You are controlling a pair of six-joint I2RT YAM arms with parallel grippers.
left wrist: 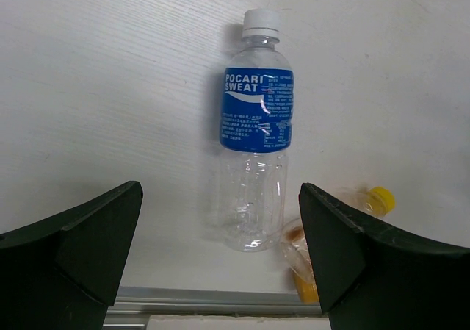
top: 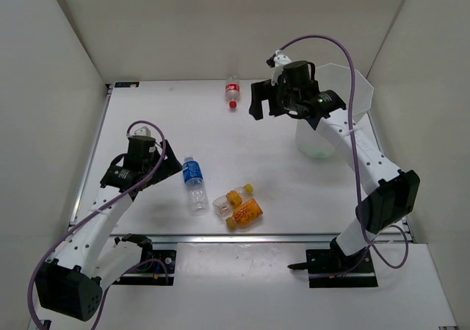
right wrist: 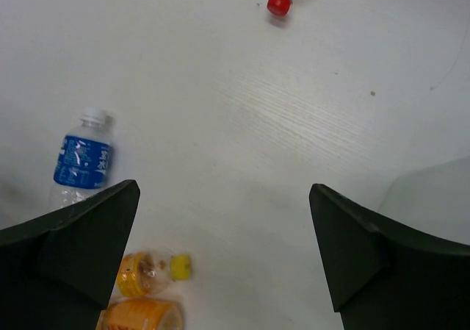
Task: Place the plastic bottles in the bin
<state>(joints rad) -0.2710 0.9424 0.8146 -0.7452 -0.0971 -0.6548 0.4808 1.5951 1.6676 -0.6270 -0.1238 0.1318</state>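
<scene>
A clear bottle with a blue label (top: 194,184) lies left of centre; in the left wrist view (left wrist: 255,139) it lies ahead of my jaws. Two orange-yellow bottles (top: 242,205) lie beside it, and also show in the right wrist view (right wrist: 145,273). A red-labelled bottle (top: 233,92) lies at the far edge. The white bin (top: 345,87) stands at the far right, and something green shows through its lower wall. My left gripper (top: 173,166) is open and empty, just left of the blue-labelled bottle. My right gripper (top: 263,109) is open and empty, raised left of the bin. The dark-labelled bottle is out of view.
An aluminium rail (top: 242,236) runs along the table's near edge. White walls close in the left, far and right sides. The bin's rim (right wrist: 433,198) shows at the right of the right wrist view.
</scene>
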